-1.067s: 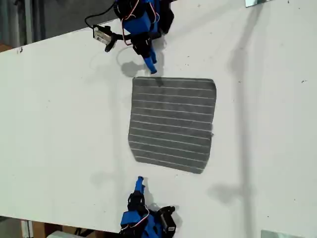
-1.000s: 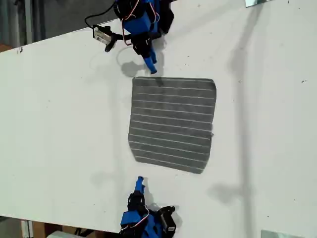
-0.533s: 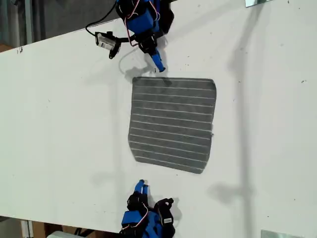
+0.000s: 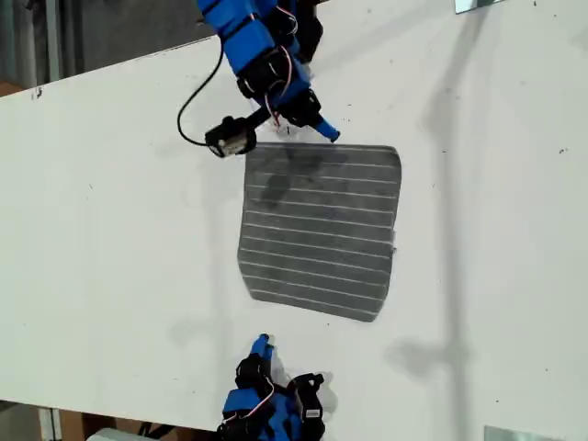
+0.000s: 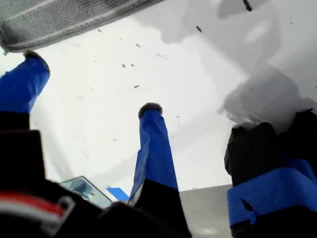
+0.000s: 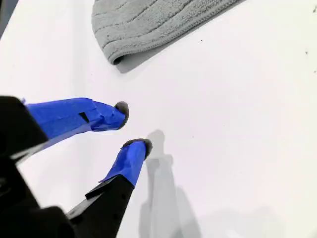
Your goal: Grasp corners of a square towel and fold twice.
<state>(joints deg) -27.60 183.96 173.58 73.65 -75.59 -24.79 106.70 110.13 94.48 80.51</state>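
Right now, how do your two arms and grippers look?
Both arms are blue and black. My first gripper and my second gripper have blue fingers with dark tips. In the exterior view, the arm at the top trails a black cable.

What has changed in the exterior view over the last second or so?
The arm at the top of the exterior view swung toward that view's right and reached out, so its gripper now sits at the towel's top edge instead of short of its top-left corner. Nothing was grasped. The arm at the bottom of the exterior view barely shifted, and the towel lies flat and unmoved on the table.
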